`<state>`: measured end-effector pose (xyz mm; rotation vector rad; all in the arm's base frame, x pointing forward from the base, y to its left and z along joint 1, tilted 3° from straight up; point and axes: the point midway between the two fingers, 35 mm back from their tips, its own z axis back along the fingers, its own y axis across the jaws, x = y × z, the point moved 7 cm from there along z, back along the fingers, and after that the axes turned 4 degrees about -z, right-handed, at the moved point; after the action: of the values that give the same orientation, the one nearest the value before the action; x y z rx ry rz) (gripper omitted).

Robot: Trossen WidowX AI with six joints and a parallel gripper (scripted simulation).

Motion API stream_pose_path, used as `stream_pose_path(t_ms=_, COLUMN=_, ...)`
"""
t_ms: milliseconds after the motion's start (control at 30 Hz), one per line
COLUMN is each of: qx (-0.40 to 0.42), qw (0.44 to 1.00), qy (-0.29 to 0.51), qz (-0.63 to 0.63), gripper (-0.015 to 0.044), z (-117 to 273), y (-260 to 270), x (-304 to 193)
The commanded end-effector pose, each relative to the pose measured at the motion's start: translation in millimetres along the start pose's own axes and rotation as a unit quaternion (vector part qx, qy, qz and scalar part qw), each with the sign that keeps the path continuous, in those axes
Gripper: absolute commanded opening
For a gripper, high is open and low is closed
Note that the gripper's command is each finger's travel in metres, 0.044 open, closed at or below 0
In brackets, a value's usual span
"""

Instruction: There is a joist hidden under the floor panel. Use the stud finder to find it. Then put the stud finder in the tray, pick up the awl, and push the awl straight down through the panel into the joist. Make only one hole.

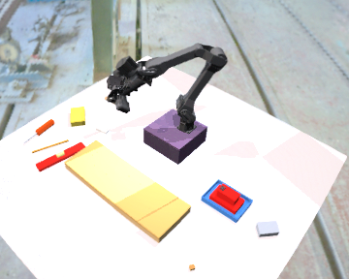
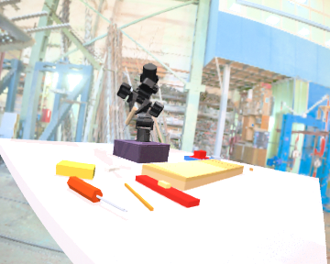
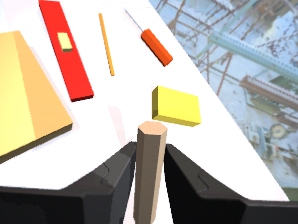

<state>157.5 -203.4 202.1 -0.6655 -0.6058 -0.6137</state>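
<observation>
My gripper [image 1: 113, 99] [image 3: 150, 148] is shut on the awl's tan six-sided handle [image 2: 131, 115] [image 3: 149, 170]. It holds the awl high above the table, well clear of the panel; the awl's metal tip is not visible. The yellow-tan floor panel [image 1: 110, 170] [image 2: 191, 170] [image 3: 20, 90] lies flat, with a thin reddish line across its near right part in the top view. No hole shows in it. The red stud finder [image 1: 227, 194] [image 2: 200, 154] sits in the blue tray [image 1: 220, 210] [image 2: 189, 158].
A yellow block [image 1: 78, 116] [image 3: 177, 106], an orange-red screwdriver [image 1: 45, 127] [image 3: 156, 47], an orange pencil [image 1: 50, 146] [image 3: 106, 45] and a red level [image 1: 61, 156] [image 3: 67, 60] lie beyond the panel's far end. A grey block [image 1: 268, 229] and small orange cube [image 1: 192, 267] lie on the right.
</observation>
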Motion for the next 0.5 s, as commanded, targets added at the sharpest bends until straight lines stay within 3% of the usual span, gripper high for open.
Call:
stream_pose_path(t_ms=0, qx=-0.023, qw=0.998, qy=-0.038, qz=-0.034, gripper=0.0000, z=9.0, y=-3.9, x=-4.5)
stream_pose_path(t_ms=467, qx=-0.074, qw=0.974, qy=-0.158, qz=-0.144, gripper=0.0000, z=30.3, y=-10.1, x=-28.0)
